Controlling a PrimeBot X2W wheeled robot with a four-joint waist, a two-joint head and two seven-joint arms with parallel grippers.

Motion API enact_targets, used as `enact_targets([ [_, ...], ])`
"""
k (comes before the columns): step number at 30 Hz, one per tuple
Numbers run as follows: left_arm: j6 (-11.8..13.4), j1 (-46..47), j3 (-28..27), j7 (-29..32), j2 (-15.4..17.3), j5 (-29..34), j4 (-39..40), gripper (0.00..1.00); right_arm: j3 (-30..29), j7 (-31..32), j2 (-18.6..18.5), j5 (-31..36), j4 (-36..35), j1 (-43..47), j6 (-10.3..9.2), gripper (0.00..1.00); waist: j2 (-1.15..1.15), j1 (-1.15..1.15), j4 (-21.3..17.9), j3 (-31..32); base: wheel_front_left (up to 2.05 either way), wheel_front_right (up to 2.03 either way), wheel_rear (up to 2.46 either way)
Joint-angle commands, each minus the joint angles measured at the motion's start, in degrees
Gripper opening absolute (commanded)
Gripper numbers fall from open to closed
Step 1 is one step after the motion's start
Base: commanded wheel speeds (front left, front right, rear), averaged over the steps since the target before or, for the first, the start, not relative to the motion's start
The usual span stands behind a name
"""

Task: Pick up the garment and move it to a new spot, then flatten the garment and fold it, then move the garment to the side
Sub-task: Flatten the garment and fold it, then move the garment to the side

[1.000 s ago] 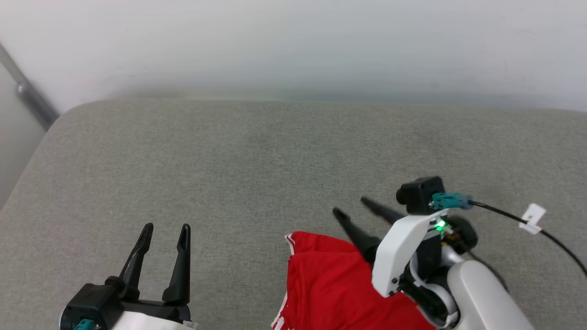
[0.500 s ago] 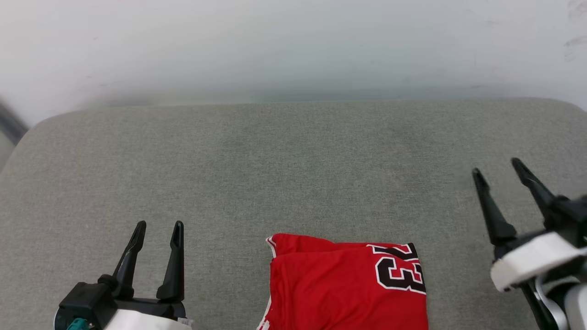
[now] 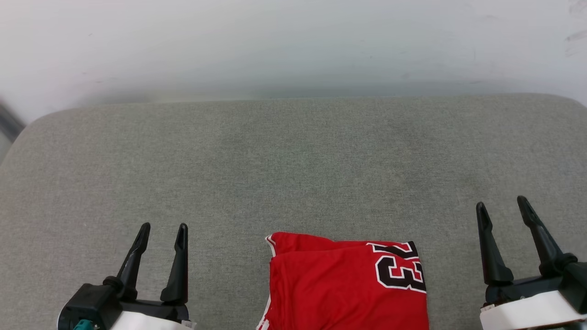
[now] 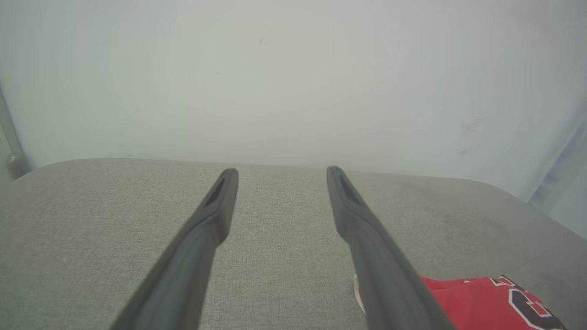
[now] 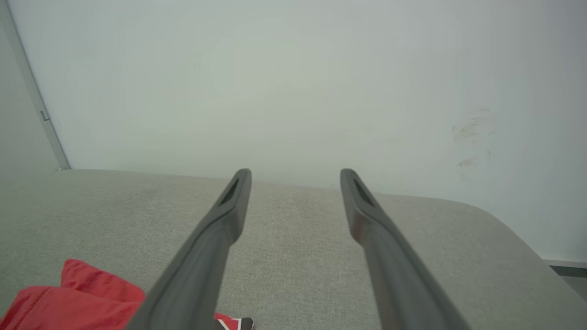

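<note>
The left gripper (image 3: 164, 228) is sitting at the lower left of the head view. Its two long dark fingers (image 3: 135, 256) are standing spread apart and pointing away from the robot. Nothing is sitting between them. In the left wrist view the fingers are reaching out over the grey cushion (image 3: 293, 160), and bare cushion is showing in the gap.

The right gripper (image 3: 501, 204) is sitting at the lower right of the head view. Its fingers are spread apart too, and they are holding nothing. Bare cushion is showing between them as well.

The red jersey (image 3: 330, 288) is lying on the cushion between the two grippers, near the robot. It is not touching either gripper. It is looking folded, with one red layer lying on top of another. The bottom edge of the head view is cutting it off. A black number 23 (image 3: 400, 272) with a white outline is showing on its right side. A thin white and red trim (image 3: 270, 243) is running down its left edge.

The cushion is stretching far out past the jersey and the grippers. A white wall (image 3: 293, 46) is standing behind it. A grey pipe (image 4: 10, 151) is running down the wall at the left of the left wrist view. Some faint smudges (image 5: 467, 130) are showing on the wall in the right wrist view.
</note>
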State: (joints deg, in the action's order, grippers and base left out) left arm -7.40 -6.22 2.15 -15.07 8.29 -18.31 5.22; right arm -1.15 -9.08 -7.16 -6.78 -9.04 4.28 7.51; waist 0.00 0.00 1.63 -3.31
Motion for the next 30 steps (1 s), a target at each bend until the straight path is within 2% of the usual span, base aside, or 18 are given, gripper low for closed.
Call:
enact_targets([
  [1, 0.0, -0.3, 0.3, -0.1, -0.2, 0.5, -0.2, 1.0, -0.7, -0.6, 1.1, 0.9, 0.5, 1.0, -0.04, 1.0, 0.0, 0.0, 0.1, -0.1, 0.0, 0.0, 0.0],
  [11, 0.0, -0.1, 1.3, -0.1, 0.0, 1.9, -0.5, 1.0, -1.5, -0.3, 3.6, 4.0, 1.5, 1.7, -0.04, 1.0, 0.0, 0.0, 0.2, 0.1, 0.0, 0.0, 0.0],
  [20, 0.0, 0.5, 1.9, -0.1, -0.2, 2.1, -0.3, 1.0, -1.4, 2.0, 3.5, 1.8, 0.3, 1.5, -0.03, 1.0, 0.0, 0.0, 0.4, -0.5, 0.0, 0.0, 0.0],
  [23, 0.0, 0.8, 2.2, -0.1, 0.0, 1.9, -0.2, 1.0, 1.2, 7.4, 1.3, 0.4, -0.4, 2.0, -0.03, 1.0, 0.0, 0.0, 0.6, -1.3, 0.0, 0.0, 0.0],
  [26, 0.0, 1.3, 2.5, -0.1, 0.3, 1.7, -0.3, 1.0, 3.8, 16.4, -2.1, -1.9, -1.6, 2.1, -0.03, 1.0, 0.0, 0.0, 1.0, -2.3, 0.0, 0.0, 0.0],
  [27, 0.0, 1.3, 2.5, -0.1, 0.3, 1.7, -0.3, 1.0, 3.8, 16.4, -2.1, -1.9, -1.6, 2.1, -0.03, 1.0, 0.0, 0.0, 1.0, -2.3, 0.0, 0.0, 0.0],
  [30, 0.0, 2.1, 2.3, -0.1, 0.3, 1.4, -0.4, 1.0, 7.2, 27.6, -5.9, -5.0, -2.8, 2.1, -0.03, 1.0, 0.0, 0.0, 1.5, -3.4, 0.0, 0.0, 0.0],
])
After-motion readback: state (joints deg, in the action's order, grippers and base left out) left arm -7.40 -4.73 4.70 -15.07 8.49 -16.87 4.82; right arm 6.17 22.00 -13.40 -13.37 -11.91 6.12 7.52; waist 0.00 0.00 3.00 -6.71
